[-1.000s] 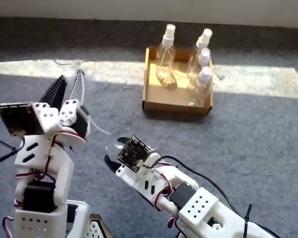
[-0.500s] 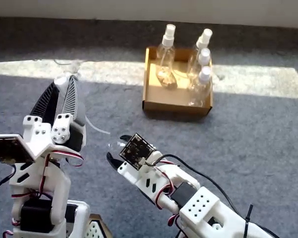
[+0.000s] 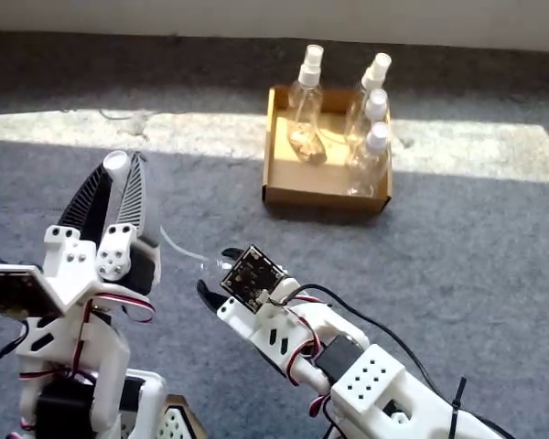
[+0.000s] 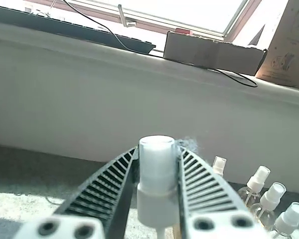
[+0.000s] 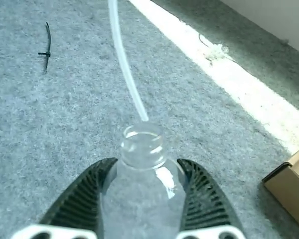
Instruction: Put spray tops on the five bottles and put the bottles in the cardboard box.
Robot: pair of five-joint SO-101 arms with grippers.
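Clear open-necked bottle, white spray top

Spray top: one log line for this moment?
left gripper: shut on spray top | right gripper: shut on bottle | tube tip at mouth

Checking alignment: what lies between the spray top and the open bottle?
The spray top's thin tube spans it, its tip at the bottle's mouth, over bare carpet; right wrist view.
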